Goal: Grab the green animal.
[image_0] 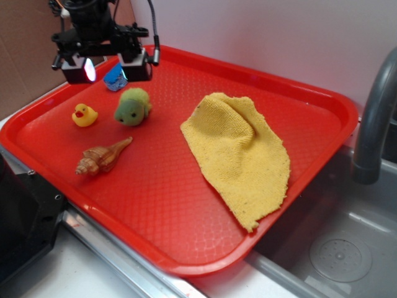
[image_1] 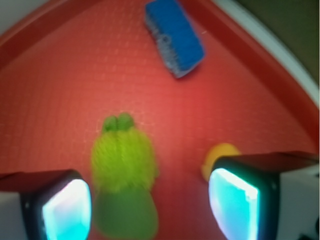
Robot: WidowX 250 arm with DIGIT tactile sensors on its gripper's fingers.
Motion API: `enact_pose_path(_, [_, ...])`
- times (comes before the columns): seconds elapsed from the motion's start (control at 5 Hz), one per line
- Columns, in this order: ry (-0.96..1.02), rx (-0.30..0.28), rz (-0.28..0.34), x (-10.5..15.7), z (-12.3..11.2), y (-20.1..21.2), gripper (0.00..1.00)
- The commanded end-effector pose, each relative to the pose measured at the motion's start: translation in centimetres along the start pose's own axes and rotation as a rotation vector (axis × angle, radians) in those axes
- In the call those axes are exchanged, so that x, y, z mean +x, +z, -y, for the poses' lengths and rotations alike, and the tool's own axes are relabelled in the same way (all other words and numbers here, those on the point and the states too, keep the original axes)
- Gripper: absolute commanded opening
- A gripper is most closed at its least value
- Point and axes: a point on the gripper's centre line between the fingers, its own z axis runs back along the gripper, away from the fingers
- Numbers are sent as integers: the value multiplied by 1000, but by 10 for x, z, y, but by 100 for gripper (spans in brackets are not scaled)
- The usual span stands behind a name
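The green animal (image_0: 132, 106) is a small fuzzy light-green plush lying on the red tray (image_0: 186, 211), left of centre. In the wrist view the green animal (image_1: 124, 175) shows below and between my fingers, nearer the left pad (image_1: 66, 210). My gripper (image_0: 113, 67) hovers above the tray just behind the plush, open, with nothing between its glowing pads. The wrist view shows the same gripper (image_1: 150, 210) with a wide gap.
A yellow rubber duck (image_0: 84, 115) sits left of the plush, and a brown seashell (image_0: 102, 158) lies in front. A blue brush-like block (image_0: 115, 79) rests behind. A yellow cloth (image_0: 239, 152) covers the tray's right. A sink (image_0: 341, 254) and faucet (image_0: 372, 118) stand at right.
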Motion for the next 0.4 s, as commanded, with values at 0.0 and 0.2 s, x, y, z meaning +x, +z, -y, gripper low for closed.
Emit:
enact_pose_path(0.0, [-21,-23,-22,3,6,-29,100])
enact_pose_path(0.2, [-24,-41,-21,2,4,-31,100])
